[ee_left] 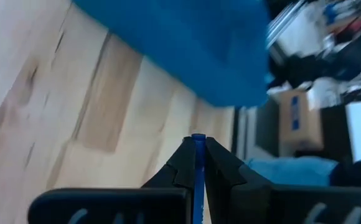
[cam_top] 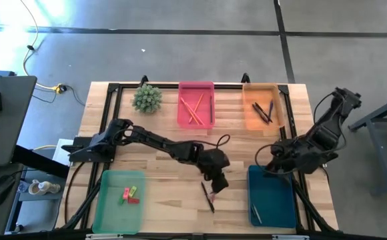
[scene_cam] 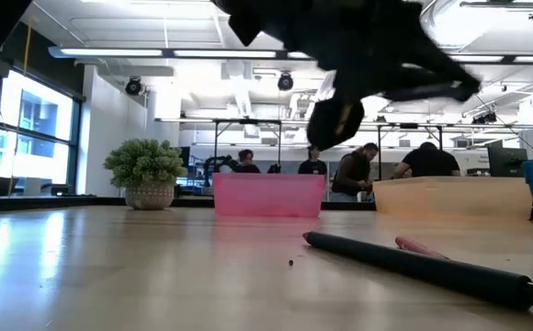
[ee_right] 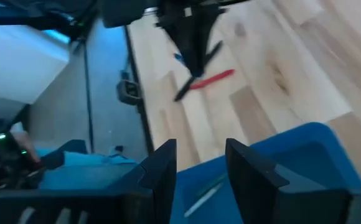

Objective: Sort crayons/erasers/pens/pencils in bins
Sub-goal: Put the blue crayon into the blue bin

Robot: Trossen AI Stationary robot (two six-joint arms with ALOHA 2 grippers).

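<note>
Near the front edge of the desk (cam_top: pixel 160 167), between the light green bin and the teal-blue bin, the left hand (cam_top: pixel 215 185) holds a thin blue stick (ee_left: pixel 197 174), pinched between its two dark fingers (ee_left: pixel 177 169) with the tip just showing past them. The grip looks meant to carry it, and the teal-blue bin (cam_top: pixel 271 195), which fills the top of the left wrist view, is probably its target, since that bin already holds a pale stick or two. Just beside the left hand a dark stick (cam_top: pixel 207 197) and a small red stick (ee_right: pixel 211 78) lie on the bare wood, not yet sorted.

The right hand (ee_right: pixel 199 163) hovers over the far end of the teal-blue bin with its fingers apart and nothing between them, apparently waiting.

The other bins show the scheme. The light green bin (cam_top: pixel 104 203) holds the erasers (cam_top: pixel 129 195), pink-red and yellow-green. The pink bin (cam_top: pixel 196 87) holds the pencils (cam_top: pixel 193 108), orange-tan with a dark one at the side. The orange bin (cam_top: pixel 250 113) holds a few dark pens (cam_top: pixel 263 111). A small potted plant (cam_top: pixel 147 98) stands beside the pink bin.

Whether the blue stick is a pen, crayon or pencil cannot be told, as the fingers cover most of it. In the low view the arms are a dark blur overhead, and the bin walls hide their contents.
</note>
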